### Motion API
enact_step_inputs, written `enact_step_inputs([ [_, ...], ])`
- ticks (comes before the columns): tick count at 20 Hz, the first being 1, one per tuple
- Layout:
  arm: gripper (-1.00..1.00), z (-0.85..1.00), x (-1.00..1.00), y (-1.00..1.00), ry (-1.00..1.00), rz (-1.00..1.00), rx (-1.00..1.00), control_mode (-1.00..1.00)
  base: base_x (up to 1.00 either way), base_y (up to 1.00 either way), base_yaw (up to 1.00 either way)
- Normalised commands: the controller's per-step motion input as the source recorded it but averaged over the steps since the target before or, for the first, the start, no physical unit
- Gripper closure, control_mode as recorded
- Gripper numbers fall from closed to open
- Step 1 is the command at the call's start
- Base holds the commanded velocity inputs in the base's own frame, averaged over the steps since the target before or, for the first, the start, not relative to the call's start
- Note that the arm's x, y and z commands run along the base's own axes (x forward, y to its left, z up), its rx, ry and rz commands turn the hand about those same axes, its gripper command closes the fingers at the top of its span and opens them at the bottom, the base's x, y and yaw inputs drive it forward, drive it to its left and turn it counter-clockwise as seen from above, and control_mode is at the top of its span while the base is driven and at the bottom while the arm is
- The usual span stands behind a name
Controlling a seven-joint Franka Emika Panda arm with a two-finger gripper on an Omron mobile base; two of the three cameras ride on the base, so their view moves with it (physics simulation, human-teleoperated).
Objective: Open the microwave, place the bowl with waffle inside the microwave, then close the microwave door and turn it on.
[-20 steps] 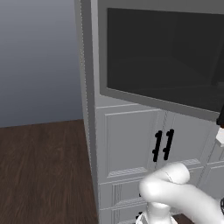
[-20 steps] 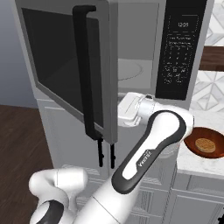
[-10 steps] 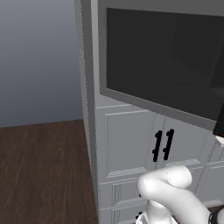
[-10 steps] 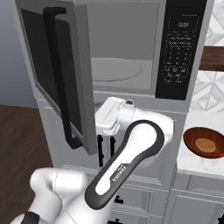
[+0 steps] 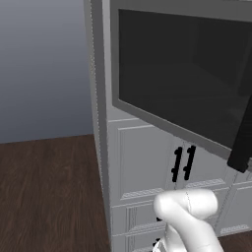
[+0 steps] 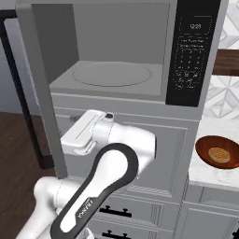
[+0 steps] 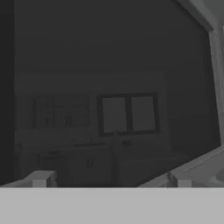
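The bowl, holding a waffle, sits on the worktop right of the microwave, below its keypad. The microwave door hangs wide open at the microwave's left. The end effector gapes empty against the door's inner glass. Swinging toward the bowl, the arm would move away from the door.

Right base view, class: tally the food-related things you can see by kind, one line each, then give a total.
Microwave: 1
Microwave door, swung open: 1
Turntable plate inside: 1
Bowl on the counter: 1
Waffle in the bowl: 1
Total: 5
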Motion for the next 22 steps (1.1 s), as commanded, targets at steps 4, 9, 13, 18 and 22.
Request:
enact_step_inputs([
  [4,-1.00,0.00,-0.33,0.78,0.00,0.00,0.00,-1.00,0.00,0.00,0.00],
  [9,-1.00,0.00,-0.27,0.79,0.00,0.00,0.00,-1.00,0.00,0.00,0.00],
  [13,-1.00,0.00,-0.20,0.77,0.00,0.00,0.00,-1.00,0.00,0.00,0.00],
  [18,-1.00,0.00,-0.07,0.72,0.00,0.00,0.00,-1.00,0.00,0.00,0.00],
  [22,-1.00,0.00,-0.03,0.67,0.00,0.00,0.00,-1.00,0.00,0.00,0.00],
])
